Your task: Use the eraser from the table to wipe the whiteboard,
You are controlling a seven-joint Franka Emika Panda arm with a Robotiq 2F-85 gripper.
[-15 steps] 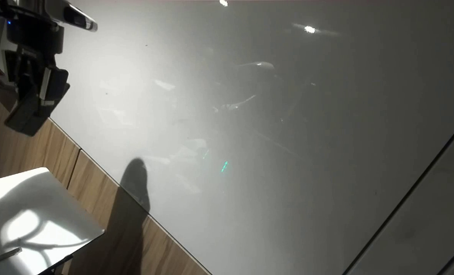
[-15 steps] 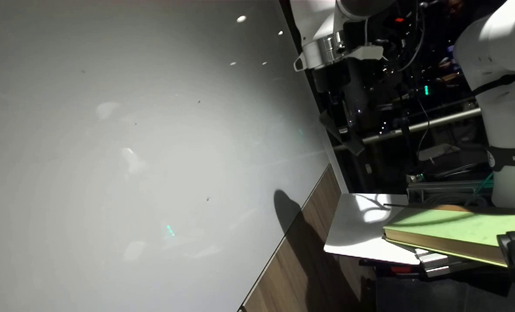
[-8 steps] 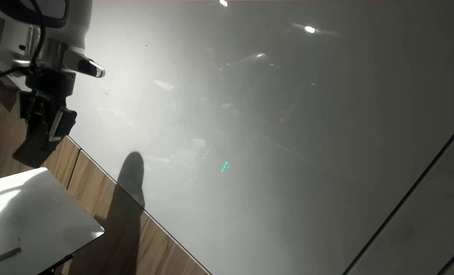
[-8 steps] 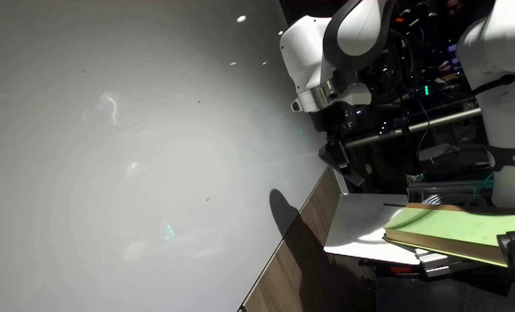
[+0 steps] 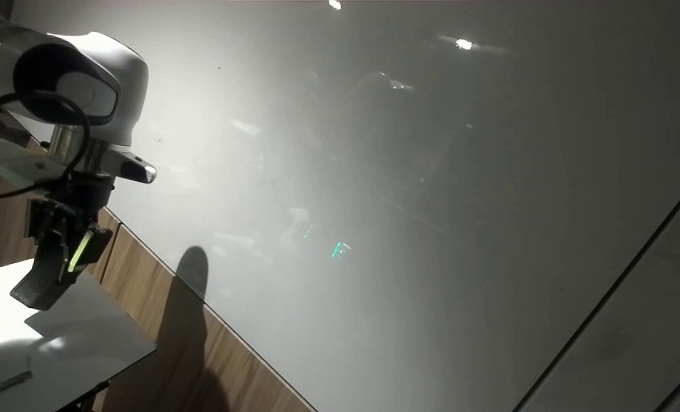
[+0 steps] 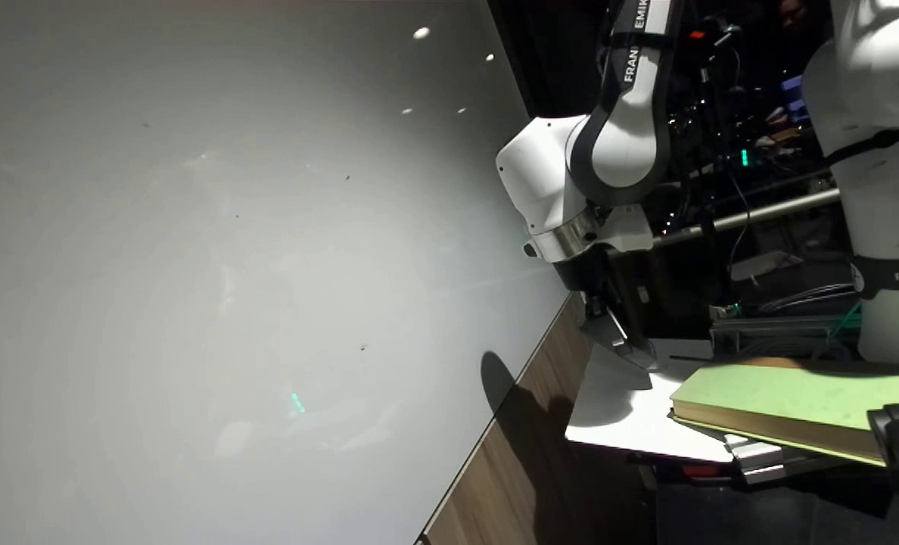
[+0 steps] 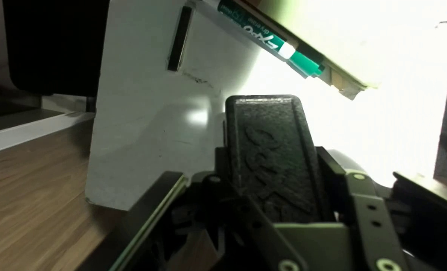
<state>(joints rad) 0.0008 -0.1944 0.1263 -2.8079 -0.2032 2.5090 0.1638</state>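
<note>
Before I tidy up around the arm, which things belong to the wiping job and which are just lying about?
Belong to the job: eraser, held in the gripper; whiteboard; white table.
Just lying about: green marker; green book; thin dark strip.

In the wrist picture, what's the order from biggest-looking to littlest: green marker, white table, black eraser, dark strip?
1. white table
2. black eraser, though being closer up helps it look big
3. green marker
4. dark strip
</note>
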